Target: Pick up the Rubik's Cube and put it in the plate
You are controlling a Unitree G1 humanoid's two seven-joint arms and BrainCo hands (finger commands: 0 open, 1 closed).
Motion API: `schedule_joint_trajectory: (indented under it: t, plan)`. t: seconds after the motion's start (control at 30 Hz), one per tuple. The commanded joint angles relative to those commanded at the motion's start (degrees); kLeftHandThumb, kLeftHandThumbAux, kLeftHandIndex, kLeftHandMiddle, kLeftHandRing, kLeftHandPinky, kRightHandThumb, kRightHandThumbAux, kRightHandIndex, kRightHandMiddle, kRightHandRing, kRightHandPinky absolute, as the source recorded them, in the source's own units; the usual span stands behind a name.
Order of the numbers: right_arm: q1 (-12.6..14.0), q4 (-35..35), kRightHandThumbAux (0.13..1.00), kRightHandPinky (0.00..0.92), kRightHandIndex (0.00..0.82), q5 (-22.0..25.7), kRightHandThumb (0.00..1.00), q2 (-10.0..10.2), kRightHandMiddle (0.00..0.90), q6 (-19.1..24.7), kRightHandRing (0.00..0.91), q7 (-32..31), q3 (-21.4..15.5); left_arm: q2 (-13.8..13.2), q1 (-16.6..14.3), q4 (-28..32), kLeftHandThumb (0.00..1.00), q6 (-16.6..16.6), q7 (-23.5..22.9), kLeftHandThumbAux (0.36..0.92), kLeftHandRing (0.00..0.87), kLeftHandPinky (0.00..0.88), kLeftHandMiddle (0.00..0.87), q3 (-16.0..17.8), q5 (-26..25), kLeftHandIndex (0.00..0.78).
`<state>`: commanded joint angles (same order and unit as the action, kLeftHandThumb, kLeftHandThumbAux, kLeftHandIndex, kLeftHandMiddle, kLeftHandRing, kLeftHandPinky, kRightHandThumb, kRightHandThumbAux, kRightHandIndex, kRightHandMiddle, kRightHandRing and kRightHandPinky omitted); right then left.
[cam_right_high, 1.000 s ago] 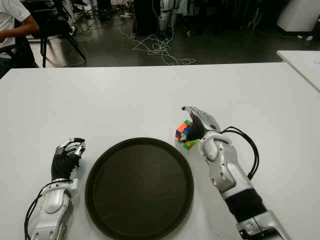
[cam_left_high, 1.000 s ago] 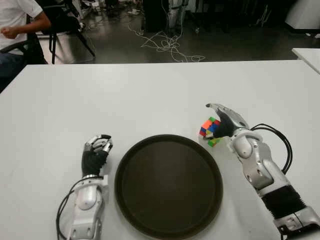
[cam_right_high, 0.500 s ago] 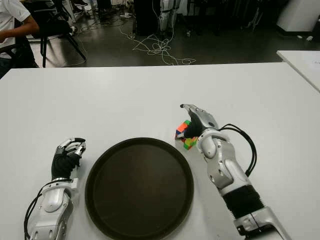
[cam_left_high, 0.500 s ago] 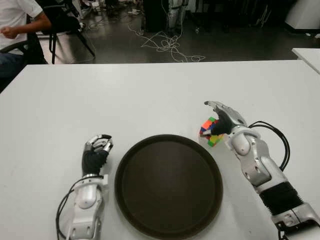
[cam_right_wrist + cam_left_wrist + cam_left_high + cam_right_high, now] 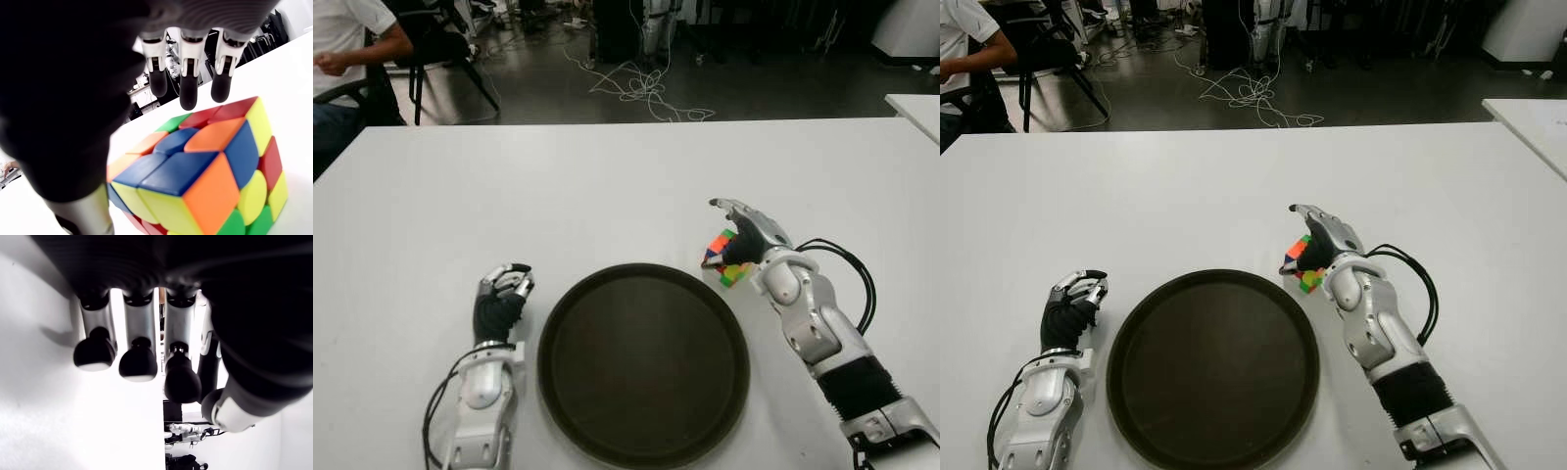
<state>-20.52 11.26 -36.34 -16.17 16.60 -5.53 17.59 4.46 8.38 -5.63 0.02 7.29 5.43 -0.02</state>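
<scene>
White table (image 5: 607, 186): right hand (image 5: 749, 240) cupping glossy Rubik's Cube (image 5: 724, 259).

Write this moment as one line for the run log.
phase: grasping | right robot hand: open around Rubik's Cube, not closed | cube: on table beside plate | left robot hand: idle, left of plate

Nothing here can be read: no lettering, label, brand mark, number or sign shows on anything in view, whether near or far in the room.
</scene>
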Motion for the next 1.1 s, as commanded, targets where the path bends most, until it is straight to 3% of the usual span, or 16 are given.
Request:
schedule_joint_trajectory:
  t: [0.47,0.77,0.97,1.1]
  plan:
    - [-0.1,0.7,0.925,0.218,0.088,-0.2,0.000,-0.4,0.144,-0.5,0.165,0.2,0.3,-0.5,0.1,0.2,0.711,0.5,0.1,0.704,0.832,0.832,0.809,-0.3,0.6,0.444]
    - [-0.6,0.7,0.945,0.198,0.085,-1.3,0.000,-0.7,0.142,2.3,0.153,-2.2,0.9,-0.6,0.0,-0.2,0.712,-0.2,0.2,0.704,0.826,0.819,0.808,-0.3,1.2,0.444]
    - [-1.1,0.8,0.911,0.177,0.090,-2.1,0.000,-1.1,0.148,4.0,0.157,-3.4,1.2,-0.9,0.1,-0.1,0.711,0.0,-0.3,0.705,0.821,0.811,0.807,-0.5,1.4,0.444]
    - [-1.8,2.8,0.897,0.210,0.101,-2.0,0.000,-1.5,0.152,3.7,0.170,-3.6,1.4,-0.9,0.1,0.1,0.712,0.2,-0.3,0.704,0.825,0.824,0.813,-0.6,1.4,0.444]
